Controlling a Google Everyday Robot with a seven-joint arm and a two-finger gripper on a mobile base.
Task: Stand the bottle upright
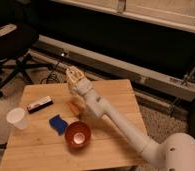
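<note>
The bottle (39, 104) lies on its side at the left of the wooden table (116, 100). It is white with a dark band along it. My gripper (74, 75) hangs over the table's far edge, to the right of the bottle and beyond it, and is apart from it. The arm (111, 117) reaches in from the lower right across the table.
A white paper cup (16, 118) stands at the left edge. A blue object (57, 123) and a red bowl (77, 134) sit at the front middle. A small orange object (73, 106) lies beside the arm. An office chair (11, 55) stands on the floor at the far left.
</note>
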